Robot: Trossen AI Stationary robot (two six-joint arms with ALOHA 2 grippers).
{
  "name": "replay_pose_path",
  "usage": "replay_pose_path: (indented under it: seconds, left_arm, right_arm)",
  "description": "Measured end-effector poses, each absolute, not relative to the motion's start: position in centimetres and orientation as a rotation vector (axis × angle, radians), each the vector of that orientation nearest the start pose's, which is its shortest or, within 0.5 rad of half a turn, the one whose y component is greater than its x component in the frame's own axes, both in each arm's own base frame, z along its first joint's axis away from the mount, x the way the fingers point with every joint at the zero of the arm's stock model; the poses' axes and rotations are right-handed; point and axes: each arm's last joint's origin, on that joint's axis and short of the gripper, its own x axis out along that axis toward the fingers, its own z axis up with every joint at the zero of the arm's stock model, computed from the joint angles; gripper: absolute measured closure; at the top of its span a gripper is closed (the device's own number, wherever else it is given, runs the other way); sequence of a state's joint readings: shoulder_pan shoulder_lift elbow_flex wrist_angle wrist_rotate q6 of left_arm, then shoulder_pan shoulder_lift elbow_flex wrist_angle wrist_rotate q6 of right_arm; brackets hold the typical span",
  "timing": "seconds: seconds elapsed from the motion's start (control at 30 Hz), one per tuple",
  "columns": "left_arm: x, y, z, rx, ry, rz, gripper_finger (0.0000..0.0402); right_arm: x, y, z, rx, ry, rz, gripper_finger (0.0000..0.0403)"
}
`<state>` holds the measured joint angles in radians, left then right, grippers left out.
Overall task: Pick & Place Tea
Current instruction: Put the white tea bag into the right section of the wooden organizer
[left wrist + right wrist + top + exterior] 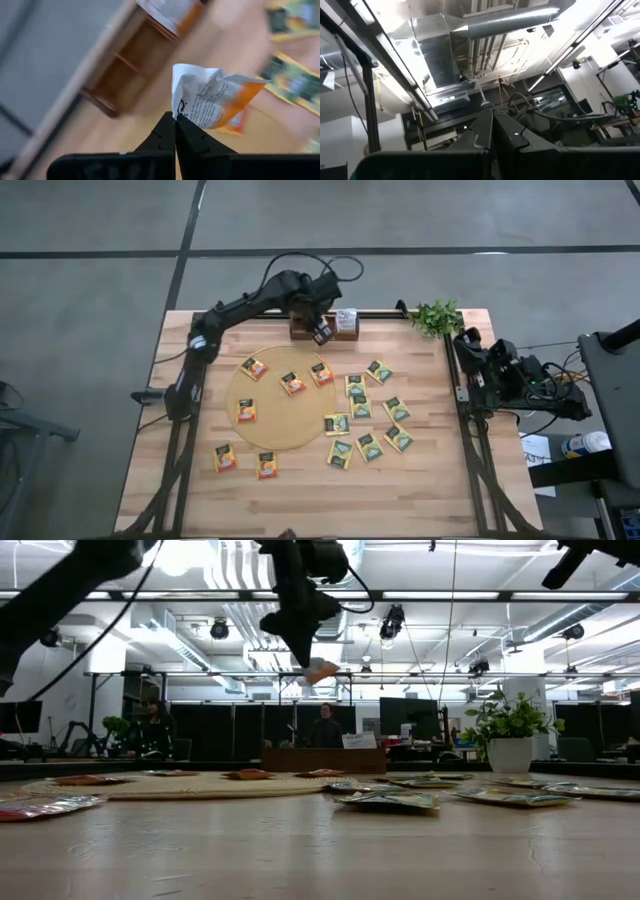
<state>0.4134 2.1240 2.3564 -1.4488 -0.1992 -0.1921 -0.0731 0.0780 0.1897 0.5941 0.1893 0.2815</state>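
My left gripper (pixel 321 330) hangs above the brown wooden tray (pixel 299 332) at the table's far edge, shut on a white-and-orange tea sachet (pixel 210 100). In the low view the sachet (pixel 320 670) hangs high above the tray (pixel 325 760). One end compartment of the tray holds white sachets (pixel 347 320). Several orange sachets (pixel 293 384) lie flat on the round tan mat (pixel 270 430), and green-yellow ones (pixel 361 409) lie on the table to its right. My right gripper (pixel 492 112) is shut and points up at the ceiling, with its arm (pixel 495 370) folded at the table's right edge. My left gripper pinches the sachet by a white corner (pixel 182 113) between its two fingertips. The fingers come from above, slanting down. The sachet sticks out past the fingertips, crumpled, and is lifted clear of the tray and the table.
A small potted plant (pixel 437 316) stands at the far right corner, beside the tray. Two orange sachets (pixel 225 457) lie on the bare wood near the mat's front. People sit in the room beyond the table (pixel 325 725).
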Motion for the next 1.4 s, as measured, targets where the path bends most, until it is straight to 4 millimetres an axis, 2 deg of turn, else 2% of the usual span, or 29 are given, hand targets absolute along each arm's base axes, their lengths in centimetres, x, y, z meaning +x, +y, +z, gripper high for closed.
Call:
replay_pose_path:
  seconds: [0.1, 0.3, 0.43, 0.63, 0.8, 0.87, 1.1, 1.4]
  left_arm:
    - [38.5, 17.8, 34.1, -0.205, 1.166, 0.674, 0.0401]
    - [39.7, 18.7, 31.8, -0.157, 1.116, 0.695, 0.0401]
    - [40.8, 19.2, 31.4, -0.114, 1.014, 0.718, 0.0401]
    - [41.9, 19.9, 32.0, 0.009, 0.892, 0.746, 0.0401]
    - [43.4, 20.8, 31.3, 0.048, 0.813, 0.746, 0.0401]
    - [43.7, 20.9, 30.6, 0.067, 0.83, 0.735, 0.0401]
    - [44.9, 21.6, 26.3, 0.198, 0.996, 0.729, 0.0401]
    - [45.9, 22.0, 24.3, 0.279, 1.028, 0.694, 0.0401]
  right_arm:
    - [6.4, -1.0, 27.8, 0.283, -0.748, -0.154, 0.0394]
    - [6.1, -1.0, 28.7, 0.23, -0.761, -0.172, 0.0394]
    - [6.0, -1.0, 28.9, 0.213, -0.766, -0.179, 0.0394]
    - [6.1, -1.0, 28.8, 0.244, -0.758, -0.164, 0.0394]
    - [6.1, -1.0, 28.7, 0.258, -0.759, -0.159, 0.0394]
    - [6.1, -1.0, 28.7, 0.257, -0.759, -0.159, 0.0394]
    - [6.1, -1.0, 28.7, 0.257, -0.76, -0.158, 0.0394]
    - [6.1, -1.0, 28.7, 0.256, -0.761, -0.158, 0.0394]
